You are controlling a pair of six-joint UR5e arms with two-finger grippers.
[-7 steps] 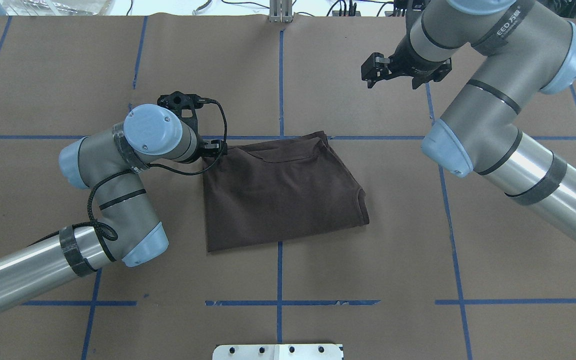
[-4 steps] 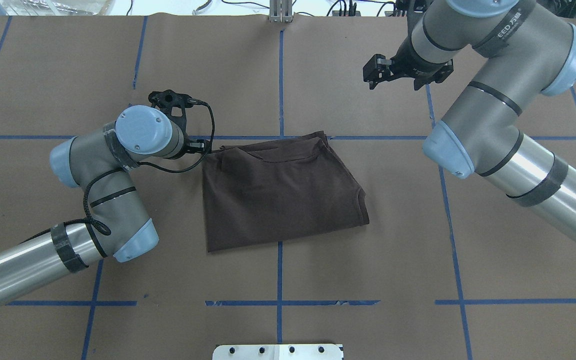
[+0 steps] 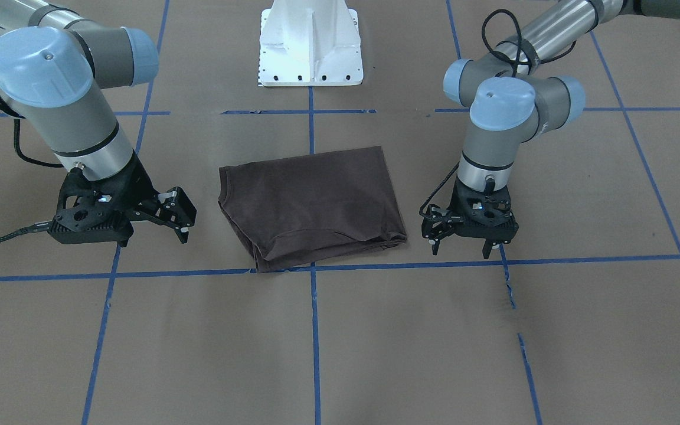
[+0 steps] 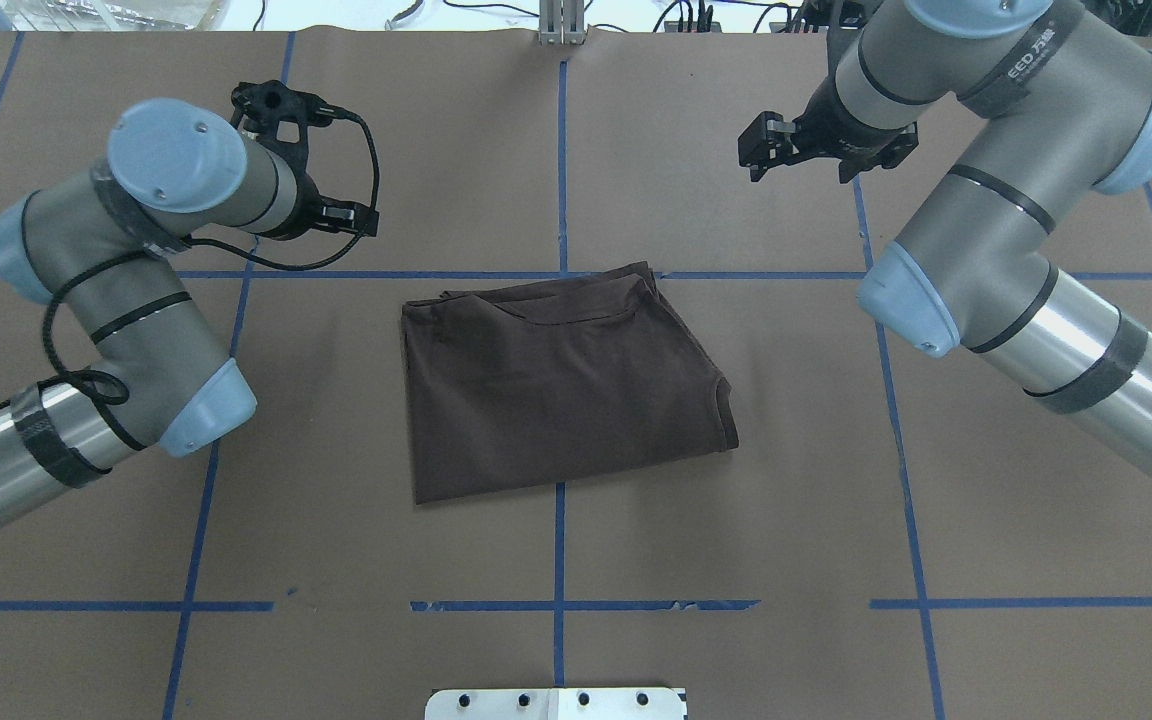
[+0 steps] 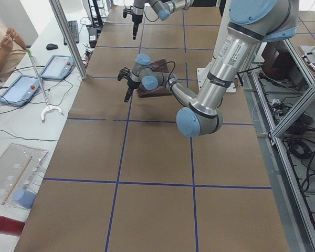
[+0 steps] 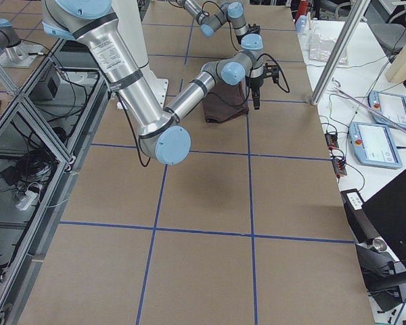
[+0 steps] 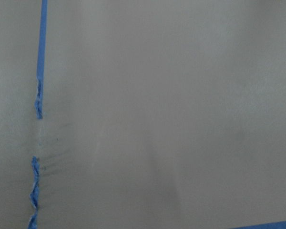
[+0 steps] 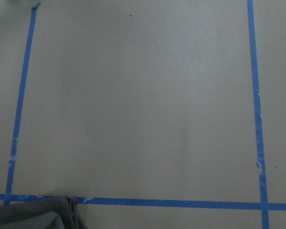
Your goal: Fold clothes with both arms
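Observation:
The clothes, one dark brown T-shirt (image 4: 556, 385), lie folded into a rough rectangle in the middle of the table (image 3: 310, 206). My left gripper (image 3: 460, 254) hangs open and empty just off the shirt's far-left corner, fingers pointing down, not touching the cloth. In the overhead view only one of its fingers (image 4: 356, 214) shows past the wrist. My right gripper (image 3: 183, 219) is open and empty on the other side, apart from the shirt, and sits further back in the overhead view (image 4: 758, 152). The right wrist view catches a corner of the shirt (image 8: 38, 214); neither wrist view shows fingers.
Brown paper with a blue tape grid (image 4: 558, 605) covers the table. The white pedestal base (image 3: 310, 47) stands at the robot's edge. In the side views a bench with tablets (image 5: 56, 67) runs along the far edge, and a person (image 5: 0, 44) sits there.
My left gripper has come off the shirt's far-left corner and moved left and further back. The right gripper shifted only slightly. The shirt has stayed put.

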